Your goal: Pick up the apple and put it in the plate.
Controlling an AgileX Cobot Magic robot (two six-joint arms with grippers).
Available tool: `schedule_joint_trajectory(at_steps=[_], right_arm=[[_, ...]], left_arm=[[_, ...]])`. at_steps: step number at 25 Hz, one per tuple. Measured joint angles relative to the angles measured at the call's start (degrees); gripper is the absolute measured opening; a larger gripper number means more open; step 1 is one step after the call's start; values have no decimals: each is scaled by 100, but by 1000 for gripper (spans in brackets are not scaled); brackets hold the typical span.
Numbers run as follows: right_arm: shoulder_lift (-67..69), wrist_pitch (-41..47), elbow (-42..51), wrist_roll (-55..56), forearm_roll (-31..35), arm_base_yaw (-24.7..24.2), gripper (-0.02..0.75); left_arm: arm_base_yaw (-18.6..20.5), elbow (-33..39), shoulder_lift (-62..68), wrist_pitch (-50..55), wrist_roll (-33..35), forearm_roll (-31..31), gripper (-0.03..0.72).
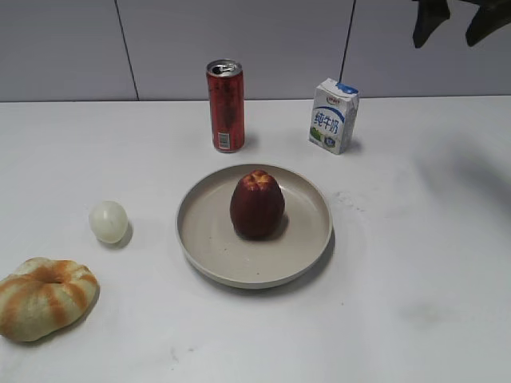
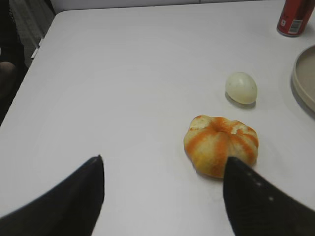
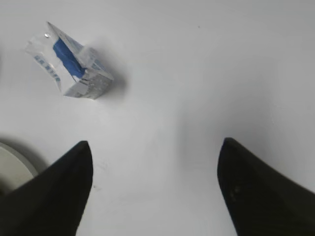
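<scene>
The right gripper (image 1: 453, 22) hangs high at the 1 o'clock corner of the exterior view, only its two dark fingertips showing, spread apart with nothing between them. Its wrist camera looks straight down between those spread fingers (image 3: 54, 191) at bare white table (image 3: 197, 98), with a blue-and-white milk carton (image 3: 69, 64) at 11 o'clock and a sliver of the plate (image 3: 12, 164) at 9 o'clock.

The left gripper (image 2: 165, 196) does not appear in the exterior view; its own camera shows both dark fingers parted wide and empty above the table. Just beyond the right-hand finger, at about 1 o'clock from the gripper, sits an orange-striped bun (image 2: 221, 145), and farther along the same line a small pale ball (image 2: 241, 87).

The apple (image 1: 257, 203) stands upright in the plate (image 1: 207, 239), a little toward 12 o'clock of the plate's centre. It is dark red, somewhat taller than wide, with a lobed orange-yellow crown. The plate is round, shallow and beige with a raised rim, far wider than the fruit.

Beyond the plate, a red drink can (image 1: 226, 105) stands at 11 o'clock and the carton at 1 o'clock, both upright and apart from the rim.
</scene>
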Motion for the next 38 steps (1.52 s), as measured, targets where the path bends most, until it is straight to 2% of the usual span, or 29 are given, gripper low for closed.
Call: schedule_joint_trajectory(at_steps=[4, 9, 14, 21, 30, 38], right_arm=[[-777, -4, 1032, -173, -75, -42, 591], [-1992, -32, 3091, -276, -163, -42, 591], [-3541, -627, 5335, -287, -181, -42, 591], [-5688, -1035, 7435, -296, -186, -42, 591], [-8498, -1016, 8635, -299, -167, -42, 590], [-10442, -944, 8747, -293, -34, -42, 590]], left_arm=[[0, 0, 0, 0, 0, 0, 572], [0, 0, 0, 0, 0, 0, 572], [0, 0, 0, 0, 0, 0, 572], [0, 0, 0, 0, 0, 0, 572], [0, 0, 0, 0, 0, 0, 572], [0, 0, 0, 0, 0, 0, 572]])
